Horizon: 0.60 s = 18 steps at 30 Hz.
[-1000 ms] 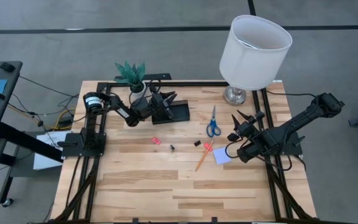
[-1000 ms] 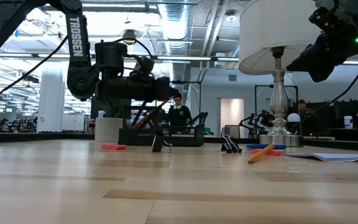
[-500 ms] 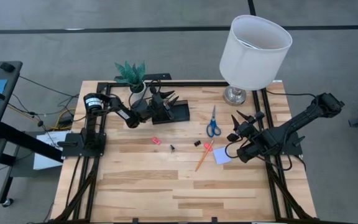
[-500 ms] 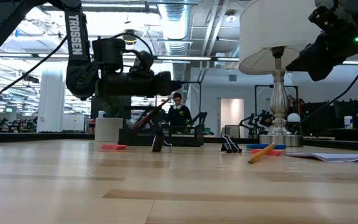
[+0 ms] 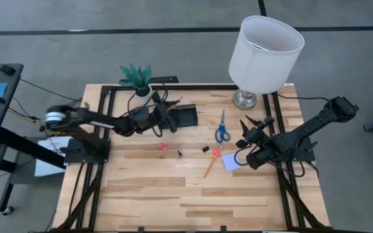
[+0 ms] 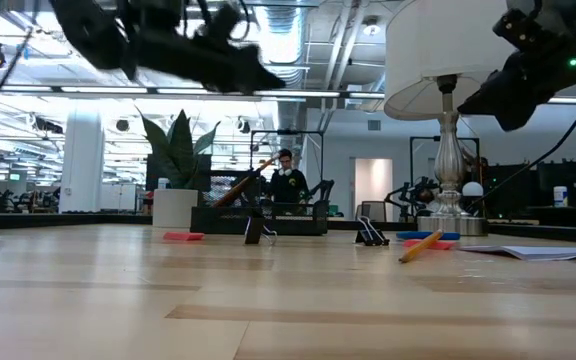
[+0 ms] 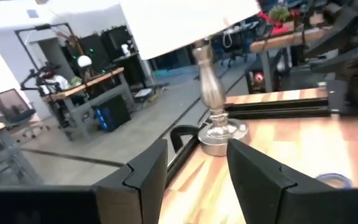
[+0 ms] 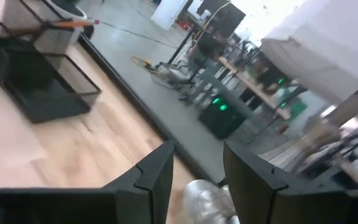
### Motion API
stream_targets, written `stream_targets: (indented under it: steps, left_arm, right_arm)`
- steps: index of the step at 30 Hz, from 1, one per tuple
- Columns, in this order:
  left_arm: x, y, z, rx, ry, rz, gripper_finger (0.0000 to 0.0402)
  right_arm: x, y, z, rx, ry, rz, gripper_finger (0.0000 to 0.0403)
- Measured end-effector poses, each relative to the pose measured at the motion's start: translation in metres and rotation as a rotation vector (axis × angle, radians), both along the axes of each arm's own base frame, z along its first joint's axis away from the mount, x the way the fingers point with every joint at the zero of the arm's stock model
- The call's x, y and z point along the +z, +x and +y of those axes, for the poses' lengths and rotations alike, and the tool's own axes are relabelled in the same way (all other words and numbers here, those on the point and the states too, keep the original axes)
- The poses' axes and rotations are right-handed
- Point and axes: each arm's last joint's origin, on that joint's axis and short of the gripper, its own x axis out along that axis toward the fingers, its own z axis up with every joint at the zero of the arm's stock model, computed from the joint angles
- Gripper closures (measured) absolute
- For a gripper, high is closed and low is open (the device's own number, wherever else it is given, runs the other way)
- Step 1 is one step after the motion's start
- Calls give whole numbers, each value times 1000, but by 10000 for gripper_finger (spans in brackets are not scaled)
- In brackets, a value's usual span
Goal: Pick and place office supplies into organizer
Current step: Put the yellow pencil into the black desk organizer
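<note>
Left pincer (image 5: 167, 115): is hovering released, its fingers spread with nothing between them, raised above the counter (image 5: 141, 194) just beside the organizer (image 5: 183, 116).
Right pincer (image 5: 256, 124): is waiting on the right side of the counter, raised, fingers parted and empty, near the scissors (image 5: 222, 128) and the note pad (image 5: 231, 162).
Organizer: is sitting at the back of the counter, between the plant pot (image 5: 142, 92) and the lamp (image 5: 264, 45); one orange pencil (image 8: 73, 23) is leaning in its taller cup section.
Supplies waiting: a second orange pencil (image 5: 211, 162) is lying just beside the note pad; the pink eraser (image 5: 162, 147) and a tiny black clip (image 5: 179, 153) are lying on bare wood in front of the organizer. Another small dark thing is lying by the pencil's tip, too small to tell.
Stage: by my reading, one item is sitting in place and most of the task is waiting.
Risk, organizer: the left arm is reaching out high and close, so a careless swing may be knocking the light organizer or tipping the leaning pencil out.
Risk, small pieces: the eraser and clip are lying flat and tiny; fingers coming down off-centre may be flicking them away instead of pinching them.
Risk, right side: the pencil, note pad and scissors are crowding together, so grabbing one may be dragging a neighbour along.
</note>
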Motion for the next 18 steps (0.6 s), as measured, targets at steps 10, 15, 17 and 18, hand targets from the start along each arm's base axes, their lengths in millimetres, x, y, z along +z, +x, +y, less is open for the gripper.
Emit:
stream_targets:
  steps: [10, 15, 17, 18]
  left_arm:
    - [35, -35, -40, -110, -86, 45, 242]
    - [37, -41, -48, -97, -79, 75, 242]
    - [36, -41, -50, -98, -69, 95, 242]
    - [35, -41, -50, -100, -66, 102, 242]
  right_arm:
    - [-4, 8, 4, 46, 284, -34, 266]
    - [-5, 11, -4, -34, 386, -124, 260]
    - [-6, 13, -7, -58, 441, -146, 259]
    - [-6, 13, -8, -64, 459, -142, 259]
